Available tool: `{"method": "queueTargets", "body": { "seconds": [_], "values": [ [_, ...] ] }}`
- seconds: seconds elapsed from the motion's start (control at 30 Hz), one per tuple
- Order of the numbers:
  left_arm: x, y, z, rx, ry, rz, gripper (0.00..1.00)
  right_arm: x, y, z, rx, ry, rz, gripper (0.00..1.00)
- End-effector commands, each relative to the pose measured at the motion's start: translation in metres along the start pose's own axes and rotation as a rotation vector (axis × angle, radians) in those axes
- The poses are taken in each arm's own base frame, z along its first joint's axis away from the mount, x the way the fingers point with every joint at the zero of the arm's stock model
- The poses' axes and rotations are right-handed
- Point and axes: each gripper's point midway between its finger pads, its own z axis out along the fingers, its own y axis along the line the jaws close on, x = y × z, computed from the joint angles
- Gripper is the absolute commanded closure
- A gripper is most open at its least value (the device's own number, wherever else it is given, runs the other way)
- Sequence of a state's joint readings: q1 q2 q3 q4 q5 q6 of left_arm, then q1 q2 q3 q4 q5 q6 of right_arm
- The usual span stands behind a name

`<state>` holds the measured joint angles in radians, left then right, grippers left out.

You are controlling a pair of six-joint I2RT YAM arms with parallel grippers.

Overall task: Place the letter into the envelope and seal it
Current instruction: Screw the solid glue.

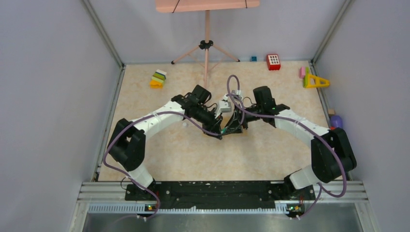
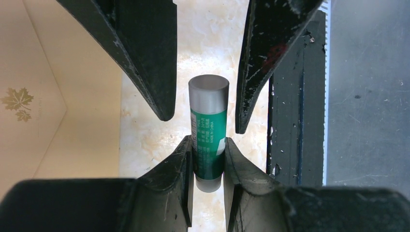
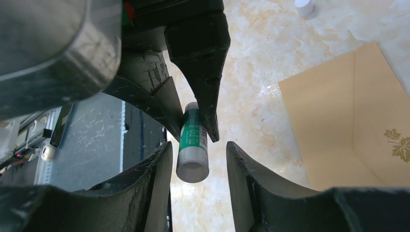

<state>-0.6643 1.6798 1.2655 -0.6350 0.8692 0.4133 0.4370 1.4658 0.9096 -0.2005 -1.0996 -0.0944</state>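
Observation:
My left gripper (image 2: 208, 145) is shut on a green glue stick (image 2: 209, 121), holding it by its lower half. The stick's grey end points toward my right gripper (image 3: 199, 147), which is open, one finger on each side of that end and a gap on the right. The two grippers meet above the middle of the table (image 1: 227, 116). The envelope (image 2: 58, 96) lies flat beneath them, brown, with a maple-leaf mark. In the right wrist view the envelope (image 3: 348, 121) lies to the right. The letter is out of view.
A small white cap (image 3: 304, 7) lies on the table beyond the envelope. Toys sit along the back: stacked blocks (image 1: 158, 79), a red block (image 1: 273, 62), a yellow triangle (image 1: 316, 81). A pink tripod (image 1: 206, 46) stands at the back centre. The black base rail (image 2: 295, 106) lies close by.

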Motion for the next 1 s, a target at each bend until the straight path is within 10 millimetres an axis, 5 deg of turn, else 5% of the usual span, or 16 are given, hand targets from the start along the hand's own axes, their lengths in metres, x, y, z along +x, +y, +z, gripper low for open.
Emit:
{"method": "queueTargets", "body": {
  "seconds": [0.0,0.17,0.37,0.6,0.8,0.97],
  "values": [
    [-0.011,-0.002,-0.003,-0.008,-0.029,0.042,1.0,-0.01,0.012,0.001,-0.042,-0.027,-0.061,0.58],
    [-0.011,-0.001,-0.003,-0.016,-0.026,0.041,0.99,-0.009,0.013,0.002,-0.059,-0.023,-0.047,0.74],
    [-0.013,0.0,-0.005,-0.031,-0.03,0.041,0.74,-0.012,0.018,0.001,-0.082,-0.028,-0.053,0.91],
    [-0.022,0.007,-0.024,-0.074,-0.071,0.038,0.05,-0.014,0.021,-0.001,-0.083,-0.031,-0.062,0.93],
    [-0.02,0.035,-0.066,-0.217,-0.101,0.049,0.02,-0.018,0.017,-0.005,-0.055,-0.038,-0.074,0.93],
    [0.004,0.067,-0.095,-0.43,0.0,0.067,0.02,-0.021,0.012,-0.013,-0.025,-0.055,-0.073,0.94]
  ]
}}
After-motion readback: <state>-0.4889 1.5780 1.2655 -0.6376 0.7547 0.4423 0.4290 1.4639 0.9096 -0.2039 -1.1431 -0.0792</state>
